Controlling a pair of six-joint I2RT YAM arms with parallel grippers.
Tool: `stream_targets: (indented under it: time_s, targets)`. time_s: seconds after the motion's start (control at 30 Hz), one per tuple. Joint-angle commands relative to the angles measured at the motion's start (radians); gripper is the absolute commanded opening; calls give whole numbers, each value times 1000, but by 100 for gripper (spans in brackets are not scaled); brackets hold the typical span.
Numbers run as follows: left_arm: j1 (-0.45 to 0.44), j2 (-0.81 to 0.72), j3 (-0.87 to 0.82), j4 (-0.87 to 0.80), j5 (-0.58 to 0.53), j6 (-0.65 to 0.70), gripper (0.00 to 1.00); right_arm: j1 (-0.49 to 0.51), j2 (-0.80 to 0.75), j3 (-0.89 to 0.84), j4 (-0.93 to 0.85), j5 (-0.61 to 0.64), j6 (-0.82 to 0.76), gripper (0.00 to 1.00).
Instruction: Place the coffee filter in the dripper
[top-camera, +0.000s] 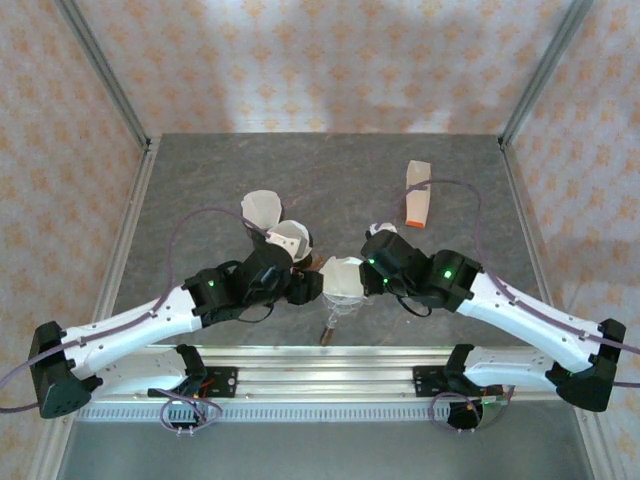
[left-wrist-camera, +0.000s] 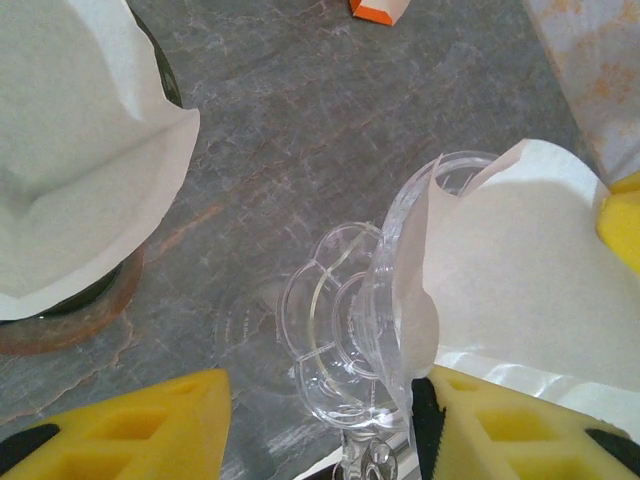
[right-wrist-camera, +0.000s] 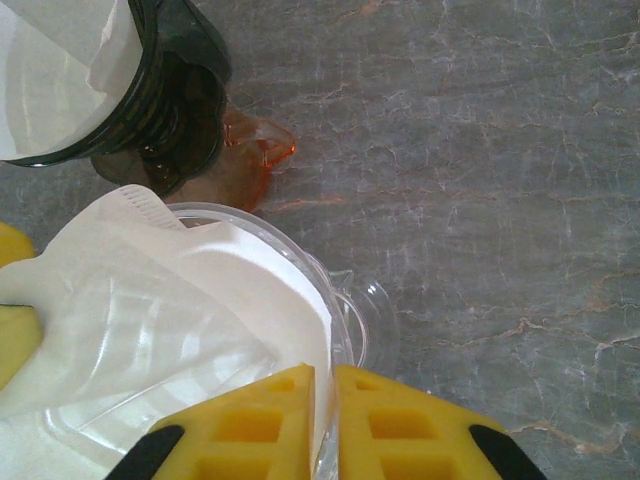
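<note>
White paper coffee filter lies inside clear plastic dripper, whose rim right gripper pinches; left gripper straddles dripper's base, wide.

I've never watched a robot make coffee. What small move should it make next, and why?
Probably push the paper filter deeper: it lies crumpled and pokes above the rim of the clear dripper, where the right fingers pinch it.

A white carton with an orange end lies on the grey marbled tabletop near its far right corner. Left of centre stands a dark smoked dripper lined with white paper. An orange-tinted clear piece sits just beside its base.
</note>
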Motion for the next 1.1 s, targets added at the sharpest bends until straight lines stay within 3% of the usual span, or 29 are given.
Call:
stream_targets:
  time_s: [0.0, 0.2, 0.37, 0.5, 0.63, 1.07]
  targets:
    - [-4, -28, -17, 22, -30, -17, 53, -3, 3, -9, -4, 5, -10, 11]
    - [-5, -29, -25, 36, -26, -19, 55, -2, 3, -17, -5, 0, -7, 13]
    - [-5, -27, -28, 45, -21, -21, 57, -2, -29, 2, 0, 11, -17, 48]
    - [-4, -29, -30, 46, -24, -22, 58, 5, -14, 0, -5, -28, -15, 59]
    - [-4, -32, -40, 54, -24, -26, 58, 33, -4, -14, -12, -35, -11, 64]
    - [-3, -43, -57, 59, -29, -30, 61, 34, -26, -52, -8, -21, -4, 64]
